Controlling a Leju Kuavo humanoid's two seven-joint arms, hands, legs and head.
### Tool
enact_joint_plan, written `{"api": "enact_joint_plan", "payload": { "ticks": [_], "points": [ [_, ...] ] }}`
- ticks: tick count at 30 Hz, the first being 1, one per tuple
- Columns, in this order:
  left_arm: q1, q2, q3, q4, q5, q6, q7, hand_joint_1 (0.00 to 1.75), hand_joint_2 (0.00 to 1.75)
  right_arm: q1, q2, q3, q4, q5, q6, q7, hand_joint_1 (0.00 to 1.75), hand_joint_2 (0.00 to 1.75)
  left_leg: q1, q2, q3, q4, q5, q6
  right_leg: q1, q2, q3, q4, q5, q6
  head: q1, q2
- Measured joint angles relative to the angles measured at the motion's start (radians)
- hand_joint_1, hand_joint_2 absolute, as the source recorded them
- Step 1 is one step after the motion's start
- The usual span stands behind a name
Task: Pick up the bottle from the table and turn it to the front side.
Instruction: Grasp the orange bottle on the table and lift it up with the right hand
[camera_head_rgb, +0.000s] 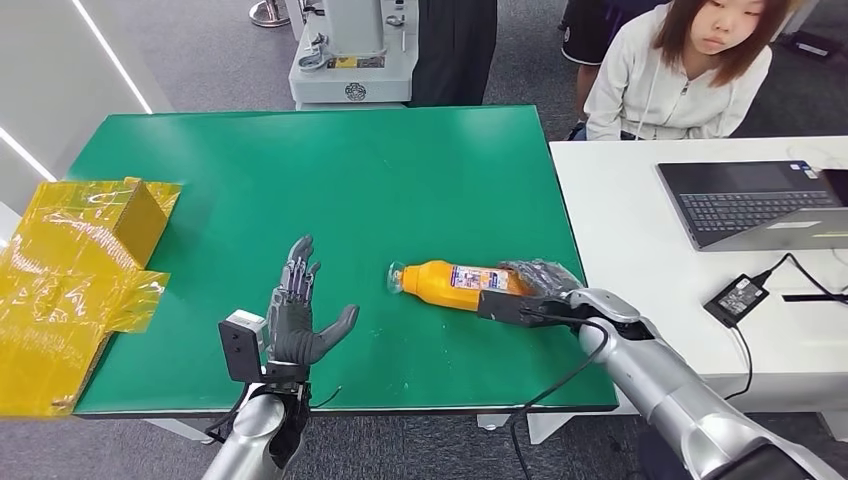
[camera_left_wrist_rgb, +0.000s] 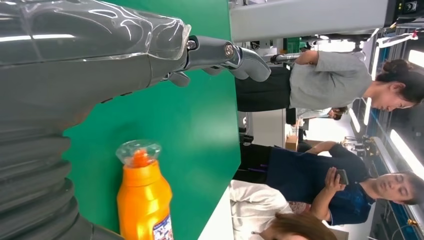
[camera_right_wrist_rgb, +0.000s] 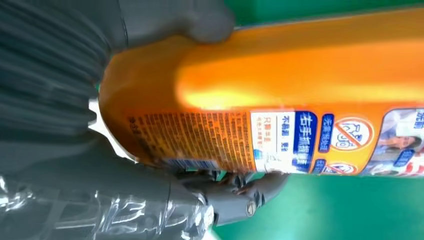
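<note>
An orange bottle (camera_head_rgb: 447, 283) with a clear cap lies on its side on the green table (camera_head_rgb: 330, 180), cap pointing toward my left hand. My right hand (camera_head_rgb: 540, 281) wraps its base end; in the right wrist view the thumb (camera_right_wrist_rgb: 200, 20) and fingers (camera_right_wrist_rgb: 235, 187) clasp the orange bottle (camera_right_wrist_rgb: 280, 90) from both sides, its printed label showing. My left hand (camera_head_rgb: 298, 315) is held over the near table edge, left of the bottle, fingers spread and holding nothing. The left wrist view shows the bottle (camera_left_wrist_rgb: 144, 197) cap-first past my left hand (camera_left_wrist_rgb: 210, 52).
A yellow crinkled wrapper and box (camera_head_rgb: 80, 270) sit at the table's left edge. A white desk (camera_head_rgb: 650, 240) to the right carries a laptop (camera_head_rgb: 755, 203) and a power adapter (camera_head_rgb: 735, 298). A person (camera_head_rgb: 680, 70) sits behind it; others stand beyond the table.
</note>
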Motion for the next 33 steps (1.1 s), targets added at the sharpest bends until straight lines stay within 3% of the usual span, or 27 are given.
{"api": "enact_joint_plan", "payload": {
  "ticks": [4, 9, 13, 16, 24, 33],
  "points": [
    [0.014, 0.001, 0.0, -0.003, -0.002, 0.008, -0.011, 0.0, 1.75, 0.101, 0.002, -0.064, -0.055, -0.12, -0.055, -0.127, 1.75, 1.75, 0.0, -0.001, 0.0, 0.0, -0.001, 0.0, 0.0, -0.001, 0.001, 0.0, -0.001, 0.0, 0.0, 0.0],
    [0.019, 0.002, 0.0, -0.004, -0.003, 0.014, -0.015, 0.0, 1.75, 0.144, 0.007, -0.091, -0.08, -0.153, -0.076, -0.161, 1.75, 1.75, 0.0, -0.001, 0.0, 0.0, -0.001, 0.0, 0.0, -0.001, 0.001, 0.0, -0.001, 0.001, 0.0, 0.0],
    [0.027, 0.014, 0.0, -0.018, -0.04, 0.019, -0.009, 0.0, 1.75, 0.443, 0.056, -0.311, -0.318, -0.315, -0.198, -0.29, 1.75, 1.75, 0.0, -0.005, -0.002, -0.001, -0.002, 0.0, 0.0, -0.005, 0.0, 0.0, -0.003, 0.001, 0.0, 0.0],
    [-0.002, 0.018, 0.001, -0.013, -0.038, -0.026, 0.003, 0.0, 1.75, 0.509, 0.072, -0.385, -0.407, -0.323, -0.224, -0.3, 1.75, 1.75, 0.0, -0.005, -0.002, 0.0, -0.002, 0.0, 0.0, -0.005, 0.0, 0.0, -0.003, 0.001, 0.0, 0.0],
    [-0.104, 0.019, 0.001, 0.019, 0.017, -0.173, 0.041, 0.0, 1.75, 0.544, 0.102, -0.467, -0.494, -0.321, -0.255, -0.329, 1.75, 1.75, 0.0, -0.004, -0.002, 0.0, -0.002, 0.0, 0.0, -0.005, 0.0, 0.0, -0.002, 0.001, 0.0, 0.0],
    [-0.222, -0.001, -0.004, 0.058, 0.084, -0.308, 0.095, 0.0, 1.75, 0.495, 0.138, -0.475, -0.528, -0.309, -0.258, -0.342, 1.75, 1.75, 0.0, -0.004, -0.002, 0.0, -0.001, 0.0, 0.0, -0.004, 0.0, 0.0, -0.002, 0.001, 0.0, 0.0]
  ]
}}
